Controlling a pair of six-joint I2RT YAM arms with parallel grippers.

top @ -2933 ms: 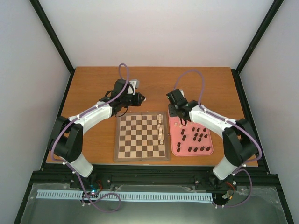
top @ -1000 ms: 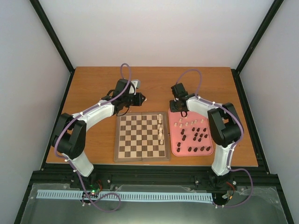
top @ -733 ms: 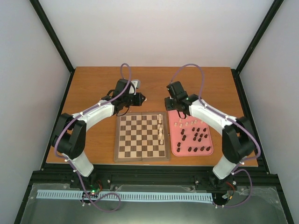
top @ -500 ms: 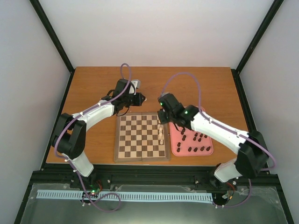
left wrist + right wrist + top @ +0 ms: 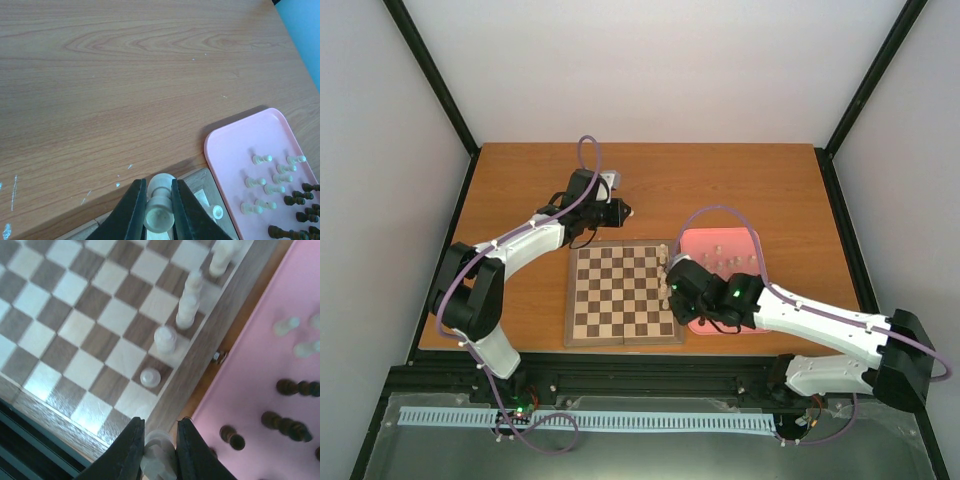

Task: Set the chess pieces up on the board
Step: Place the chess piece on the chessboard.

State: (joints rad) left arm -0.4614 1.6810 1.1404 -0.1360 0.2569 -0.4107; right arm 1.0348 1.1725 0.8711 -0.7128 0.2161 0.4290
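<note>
A square wooden chessboard of light and dark checks is laid on a brown wooden table, a pink rectangular tray just beside it. A small cream turned chessman is pinched in the left pincer beyond the board's far edge — a second cream chessman is pinched in the right pincer over its near right border. Cream chessmen are stood along the right column; dark chessmen are seen in the tray.

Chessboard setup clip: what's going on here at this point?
Two robot arms are setting up a chess set. The right pincer is shut on a cream piece above the near right edge of the board, beside the pink tray. The left pincer grips a second cream piece over the table near the board's far edge. A few cream pieces stand along the board's right column; dark pieces are on the tray.
</note>
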